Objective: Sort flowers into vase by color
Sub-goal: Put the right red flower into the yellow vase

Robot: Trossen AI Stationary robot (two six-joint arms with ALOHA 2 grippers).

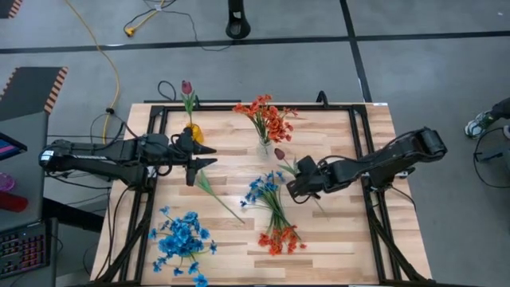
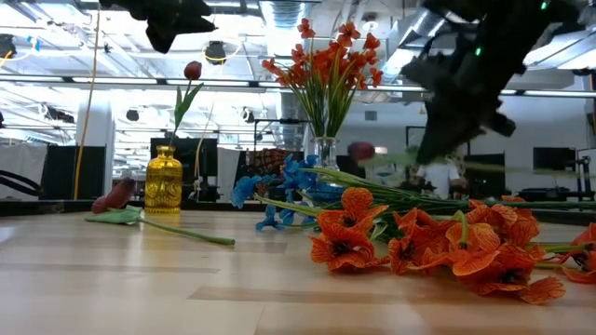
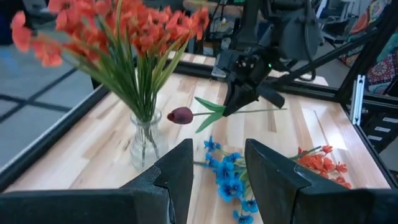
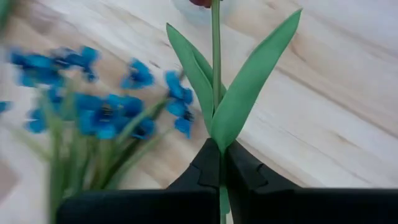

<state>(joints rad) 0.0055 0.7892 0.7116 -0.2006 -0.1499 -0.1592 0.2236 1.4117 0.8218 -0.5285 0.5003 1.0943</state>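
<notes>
My right gripper [image 1: 296, 188] is shut on a dark maroon tulip [image 3: 180, 115] above the middle of the table, near a clear vase [image 1: 264, 146] of orange-red flowers [image 1: 268, 116]. A yellow vase [image 1: 194, 132] at the far left holds another tulip [image 1: 186, 86]. My left gripper [image 3: 217, 167] hovers open beside the yellow vase, nothing between its fingers. Under it a third tulip [image 2: 114, 197] lies flat on the table. A blue sprig [image 1: 263, 188] and an orange-red sprig [image 1: 280, 237] lie below my right gripper, and a blue bunch [image 1: 182, 237] lies at the near left. My right gripper pinches the tulip's stem [image 4: 218, 138] between its two fingers, just behind the base of the two leaves. A length of stem [image 3: 273, 110] sticks out past the fingers. The fingers slant down from the table's right side. The tulip is lifted clear and lies about level, bud toward the clear vase.
A black metal frame [image 1: 358, 143] runs around the wooden tabletop. Bare wood [image 1: 343, 231] lies at the near right. Cables lie on the floor beyond the far edge, and a person's shoe [image 1: 478, 123] shows at the far right.
</notes>
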